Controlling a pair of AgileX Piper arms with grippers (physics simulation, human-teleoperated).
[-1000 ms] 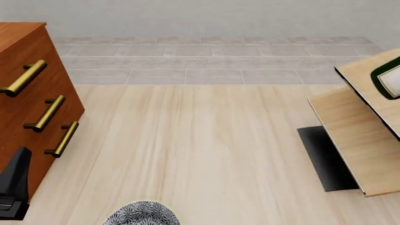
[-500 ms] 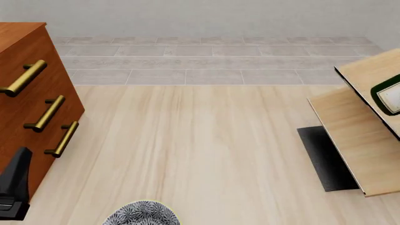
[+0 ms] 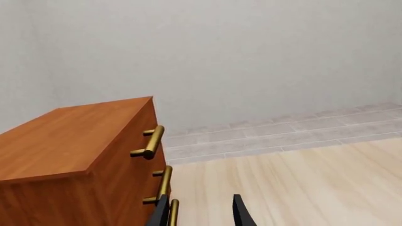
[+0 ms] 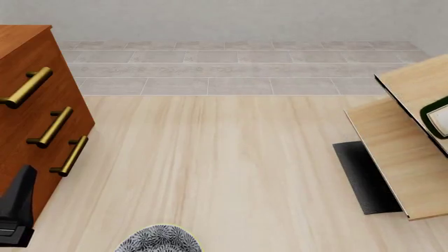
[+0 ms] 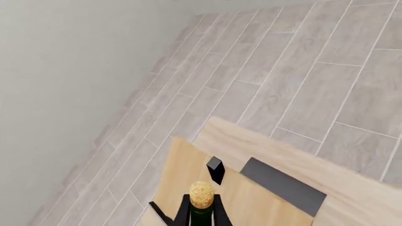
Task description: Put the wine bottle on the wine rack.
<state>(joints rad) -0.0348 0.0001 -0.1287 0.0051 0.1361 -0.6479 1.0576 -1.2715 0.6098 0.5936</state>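
Observation:
The wine bottle shows only as a dark green edge with a white label at the front view's right border, over the upper slanted panel of the pale-wood wine rack. In the right wrist view its cork top and green neck rise between the black fingers of my right gripper, which is shut on it above the rack. My left gripper is open with nothing in it, beside the cabinet at the front view's lower left.
A reddish-brown cabinet with brass handles stands at the left. A patterned bowl sits at the near edge. The rack's black base lies on the table at the right. Grey tiled floor lies beyond the table.
The wine bottle has moved down and to the right in the front view, further past the frame's edge over the rack. The left arm has not moved.

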